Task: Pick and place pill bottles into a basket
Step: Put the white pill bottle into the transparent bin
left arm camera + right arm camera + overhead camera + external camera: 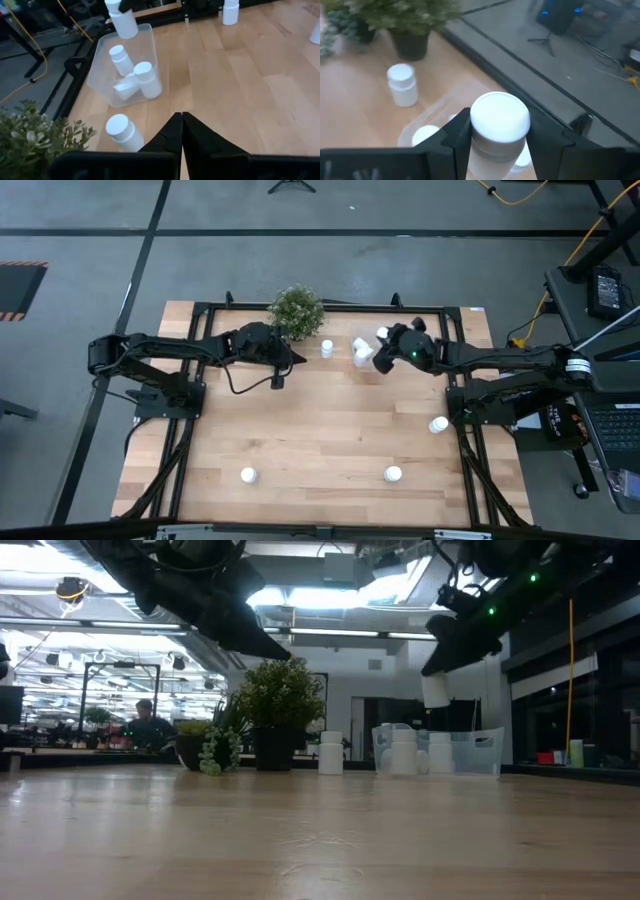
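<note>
My right gripper [385, 346] is shut on a white pill bottle [435, 690] that hangs above the clear basket [102, 75] at the table's far middle. Three bottles are in the basket: two upright [121, 59] [147, 79] and one lying on its side [125, 88]. Another bottle [327, 348] stands on its base between the basket and the potted plant [297, 310]. My left gripper [181, 125] is shut on nothing, up in the air beside the plant and near that standing bottle [122, 131]. My right gripper pinches the bottle between its two fingers [451, 142], one on each side, just under the white cap [500, 117]. The fingers slant down from the table's right side. The bottle hangs below them, roughly upright, clear of the basket.
Three more bottles stand on the wooden table: one at the right [438, 424], two near the front edge [393, 474] [248, 475]. A black frame [340, 304] runs along the table's far edge behind the plant. A person sits far off in the room [148, 725].
</note>
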Controlling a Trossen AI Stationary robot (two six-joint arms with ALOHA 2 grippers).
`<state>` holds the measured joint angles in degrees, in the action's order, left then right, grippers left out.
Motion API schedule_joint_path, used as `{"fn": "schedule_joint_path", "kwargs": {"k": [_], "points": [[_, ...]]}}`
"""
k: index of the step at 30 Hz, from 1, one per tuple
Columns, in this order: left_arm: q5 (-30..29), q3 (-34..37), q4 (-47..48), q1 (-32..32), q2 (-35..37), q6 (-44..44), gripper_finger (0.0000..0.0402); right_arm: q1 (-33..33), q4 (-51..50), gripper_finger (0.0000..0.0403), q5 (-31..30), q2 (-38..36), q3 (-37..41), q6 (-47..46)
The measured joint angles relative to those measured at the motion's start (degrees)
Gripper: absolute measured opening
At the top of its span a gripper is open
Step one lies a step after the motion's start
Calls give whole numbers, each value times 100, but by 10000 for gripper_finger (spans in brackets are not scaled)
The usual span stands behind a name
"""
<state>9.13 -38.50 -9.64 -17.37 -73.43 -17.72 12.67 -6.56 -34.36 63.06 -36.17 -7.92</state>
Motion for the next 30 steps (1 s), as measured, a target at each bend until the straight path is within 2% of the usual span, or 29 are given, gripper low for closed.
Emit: {"fn": "schedule_joint_path", "kwargs": {"k": [6,11,19,30], "points": [[-39,0,-130,0,0,0,3,-5,-219,150,-350,5,14,-284],[-40,0,-137,0,0,0,3,-9,-455,150,-390,5,16,-645],[-42,263,-455,0,-3,-85,3,-7,-220,150,-872,5,606,-1427],[-42,466,-856,0,-6,-103,3,151,110,150,-1120,44,884,-1439]]}}
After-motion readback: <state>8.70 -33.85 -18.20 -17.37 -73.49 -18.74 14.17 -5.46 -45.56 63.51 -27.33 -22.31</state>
